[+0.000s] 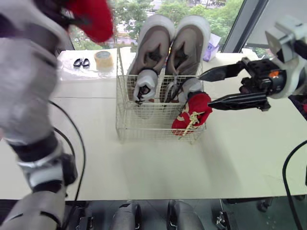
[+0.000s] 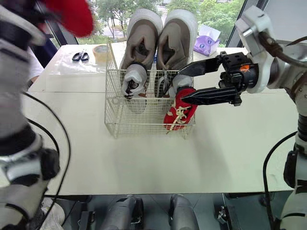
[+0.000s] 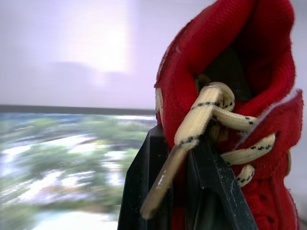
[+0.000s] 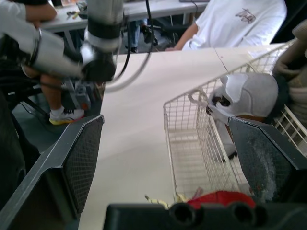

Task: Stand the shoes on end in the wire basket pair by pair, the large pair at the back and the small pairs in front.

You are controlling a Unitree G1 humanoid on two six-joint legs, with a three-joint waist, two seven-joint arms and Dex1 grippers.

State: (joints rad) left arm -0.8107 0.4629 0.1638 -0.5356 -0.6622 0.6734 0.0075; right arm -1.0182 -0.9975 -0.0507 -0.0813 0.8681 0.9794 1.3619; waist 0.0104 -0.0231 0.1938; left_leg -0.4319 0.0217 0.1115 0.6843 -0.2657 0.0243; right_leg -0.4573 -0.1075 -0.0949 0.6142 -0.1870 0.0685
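Gripping the second red shoe (image 1: 91, 17) in the left gripper (image 3: 178, 160), fingers clamped on its laced upper, holding it high at the far left, well apart from the wire basket (image 1: 144, 128). Holding the right gripper (image 1: 206, 89) spread wide and empty, just right of the basket, beside the first red shoe (image 1: 193, 112) leaning at the near right corner. Noting the large grey pair (image 1: 153, 43) already on end along the far side, with the small grey pair (image 1: 146, 84) just in front.

Judging the step in hand as seating the held shoe in the near row, left of its mate:
- Aiming for the open gap at the near left.
- Approaching from above, not across the rim, to avoid snagging the dangling lace on the wire.
- Matching the mate's orientation before lowering.
- Lowering to the basket floor, leaning against the neighbour, then releasing.
- Watching for the basket sliding on the table (image 1: 144, 163).
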